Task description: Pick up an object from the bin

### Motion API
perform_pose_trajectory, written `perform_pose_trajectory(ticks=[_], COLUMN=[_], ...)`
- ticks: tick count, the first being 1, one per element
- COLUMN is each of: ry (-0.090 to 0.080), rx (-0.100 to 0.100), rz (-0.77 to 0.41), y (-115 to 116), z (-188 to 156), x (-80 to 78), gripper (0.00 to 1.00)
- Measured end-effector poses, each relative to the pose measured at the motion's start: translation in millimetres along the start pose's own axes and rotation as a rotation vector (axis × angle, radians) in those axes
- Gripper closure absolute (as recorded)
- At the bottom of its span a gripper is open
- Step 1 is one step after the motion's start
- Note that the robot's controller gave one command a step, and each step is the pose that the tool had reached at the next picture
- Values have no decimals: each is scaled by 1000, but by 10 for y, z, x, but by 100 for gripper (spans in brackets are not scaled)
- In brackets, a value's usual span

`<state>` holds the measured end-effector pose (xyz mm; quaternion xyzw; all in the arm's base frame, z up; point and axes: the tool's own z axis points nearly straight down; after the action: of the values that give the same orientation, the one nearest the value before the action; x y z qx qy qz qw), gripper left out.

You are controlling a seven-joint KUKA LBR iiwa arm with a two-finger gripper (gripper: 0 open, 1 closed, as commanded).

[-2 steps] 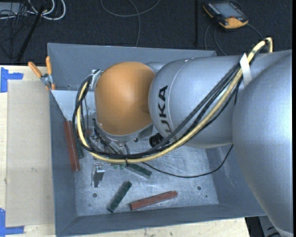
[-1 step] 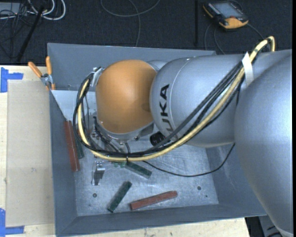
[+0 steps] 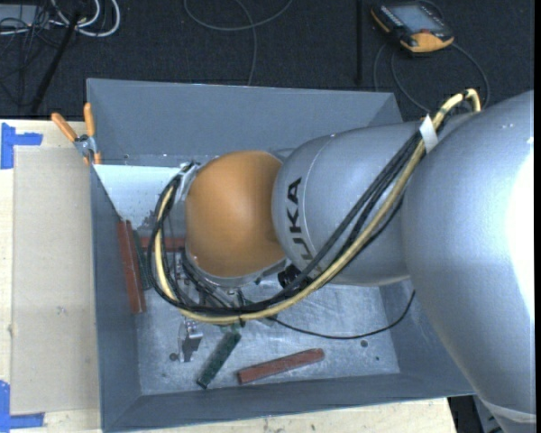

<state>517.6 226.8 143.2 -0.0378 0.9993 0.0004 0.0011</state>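
Observation:
My gripper (image 3: 191,339) reaches down under the wrist into the bin's front left part, its tip close to the floor. A dark green flat stick (image 3: 218,357) lies just to the right of the tip, slanting toward the front wall. A reddish-brown stick (image 3: 281,366) lies further right along the front wall. A long brown stick (image 3: 130,267) leans along the left wall, to the left of the gripper. I see nothing held in the gripper.
The arm and its orange wrist cover hang over the bin's middle and right, with black and yellow cables looping beneath them. A small red thing (image 3: 172,242) peeks out beside the cover, near the left wall.

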Motion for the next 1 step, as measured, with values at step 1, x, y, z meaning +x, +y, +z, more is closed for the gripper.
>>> perform_pose_trajectory(ticks=[1], ry=[8], rx=[2], rz=[84], y=[-325], z=[215], x=[68], gripper=[0])
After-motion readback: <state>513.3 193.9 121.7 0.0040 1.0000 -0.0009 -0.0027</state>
